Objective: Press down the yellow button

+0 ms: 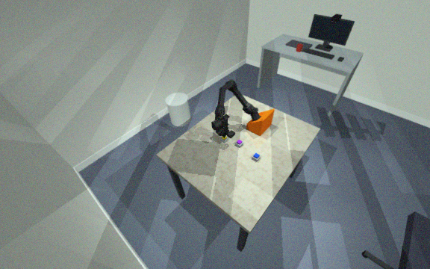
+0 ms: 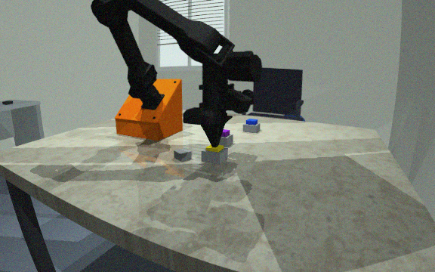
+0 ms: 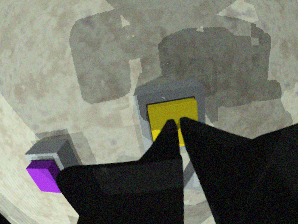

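The yellow button (image 1: 225,138) (image 2: 214,149) (image 3: 172,111) has a square yellow cap in a grey housing on the table. My gripper (image 1: 224,136) (image 2: 215,146) (image 3: 177,124) is shut and empty, pointing straight down. Its tips are at the top of the yellow cap and look to be touching it. The cap sits low in its housing, with a thin yellow part still showing above the rim in the exterior view. In the wrist view the fingers hide the cap's near part.
A purple button (image 1: 239,142) (image 2: 226,133) (image 3: 44,175) stands close beside the yellow one. A blue button (image 1: 256,155) (image 2: 251,122) is farther off. A small grey block (image 2: 183,155) lies near the yellow button. An orange wedge (image 1: 265,123) (image 2: 170,113) stands at the arm's base.
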You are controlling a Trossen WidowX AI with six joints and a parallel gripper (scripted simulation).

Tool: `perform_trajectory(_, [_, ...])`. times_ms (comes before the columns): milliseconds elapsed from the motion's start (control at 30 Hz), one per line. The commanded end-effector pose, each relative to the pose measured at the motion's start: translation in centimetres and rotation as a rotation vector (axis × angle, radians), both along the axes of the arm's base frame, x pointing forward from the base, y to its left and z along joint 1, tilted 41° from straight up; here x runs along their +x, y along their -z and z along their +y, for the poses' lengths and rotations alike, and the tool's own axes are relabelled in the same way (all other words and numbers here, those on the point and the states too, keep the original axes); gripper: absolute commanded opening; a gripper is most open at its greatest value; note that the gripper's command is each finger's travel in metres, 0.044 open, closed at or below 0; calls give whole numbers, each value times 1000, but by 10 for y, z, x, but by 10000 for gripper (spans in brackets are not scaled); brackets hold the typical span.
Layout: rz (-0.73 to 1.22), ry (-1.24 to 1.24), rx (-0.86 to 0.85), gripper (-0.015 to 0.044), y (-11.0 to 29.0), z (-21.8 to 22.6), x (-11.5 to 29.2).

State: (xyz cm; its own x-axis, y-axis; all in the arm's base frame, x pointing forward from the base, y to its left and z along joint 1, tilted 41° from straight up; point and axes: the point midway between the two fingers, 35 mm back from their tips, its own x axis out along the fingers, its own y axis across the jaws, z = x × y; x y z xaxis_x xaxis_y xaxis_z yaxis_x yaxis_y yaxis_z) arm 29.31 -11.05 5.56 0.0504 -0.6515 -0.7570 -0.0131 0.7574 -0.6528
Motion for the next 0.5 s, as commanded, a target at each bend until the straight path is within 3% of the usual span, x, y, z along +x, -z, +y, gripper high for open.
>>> perform_trajectory(0, [10,-3,-2,20,2,0,-1])
perform_trajectory(300, [10,-3,0,20,-23,21,-3])
perform_trajectory(467, [5,-20,50,151,5,80,18])
